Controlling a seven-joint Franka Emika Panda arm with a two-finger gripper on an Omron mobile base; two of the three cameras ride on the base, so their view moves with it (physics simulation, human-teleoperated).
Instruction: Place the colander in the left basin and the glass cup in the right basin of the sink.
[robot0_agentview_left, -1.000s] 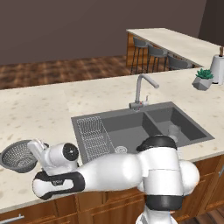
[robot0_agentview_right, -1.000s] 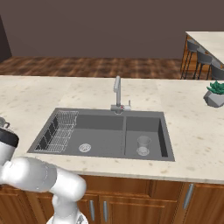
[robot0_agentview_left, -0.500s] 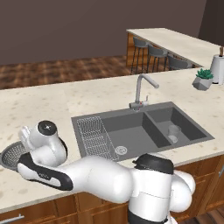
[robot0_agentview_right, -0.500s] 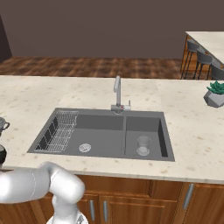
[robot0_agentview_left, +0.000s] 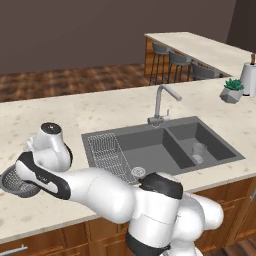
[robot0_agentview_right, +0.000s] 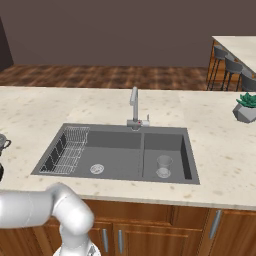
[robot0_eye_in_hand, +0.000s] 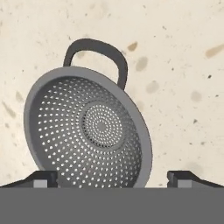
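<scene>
The pincer (robot0_eye_in_hand: 112, 178) hangs wide open and empty over the colander (robot0_eye_in_hand: 89, 131), which sits on the counter (robot0_agentview_left: 30, 125) left of the sink (robot0_agentview_left: 160, 147). Better shift across to the rim first, then lower and close on it.

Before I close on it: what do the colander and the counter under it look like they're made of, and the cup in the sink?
Colander: grey metal by the look, matte, with fine punched holes and a darker loop handle. Counter: cream stone, speckled brown, probably polished. Glass cup: clear glass or plastic, the dark right basin showing through it.
</scene>
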